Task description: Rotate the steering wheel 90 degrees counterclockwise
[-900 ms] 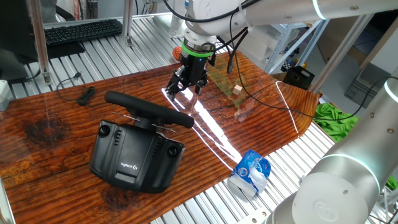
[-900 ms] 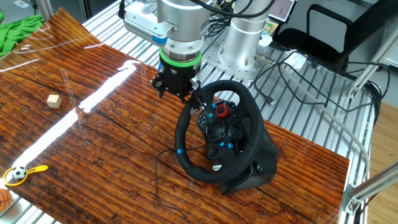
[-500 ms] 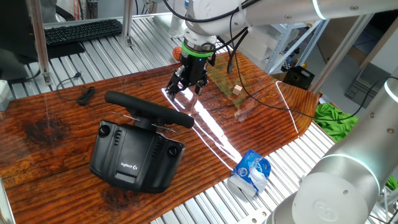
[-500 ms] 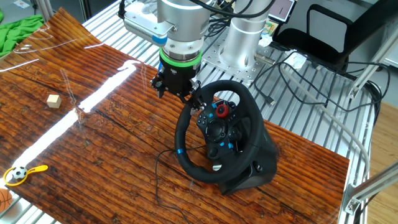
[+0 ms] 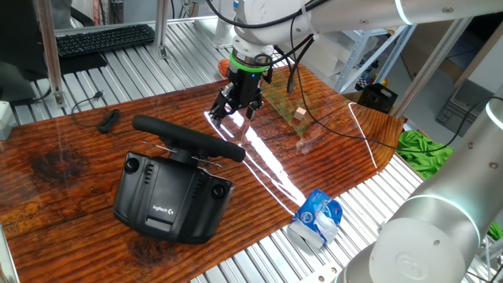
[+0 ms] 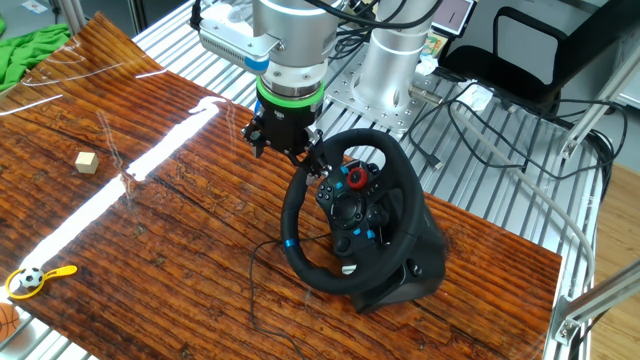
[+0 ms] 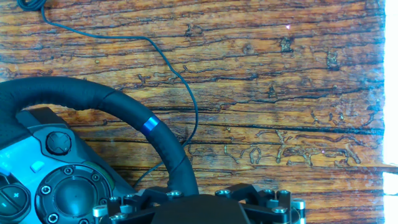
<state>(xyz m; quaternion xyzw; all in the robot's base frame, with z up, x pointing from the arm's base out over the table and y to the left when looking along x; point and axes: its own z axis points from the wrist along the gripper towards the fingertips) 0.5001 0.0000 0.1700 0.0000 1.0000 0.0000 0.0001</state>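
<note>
Steering wheel (image 6: 345, 210) rim beside downward-pointing pincer (image 6: 279, 146).

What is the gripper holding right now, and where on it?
Nothing. The gripper hangs open above the table beside the steering wheel, close to its rim but not closed on it.

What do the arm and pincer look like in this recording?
The arm has glossy white-silver rounded segments with a green glowing ring above the wrist. The pincer is small, black and two-fingered, with silver bolts visible in the hand view. Black cables loop beside the wrist.
</note>
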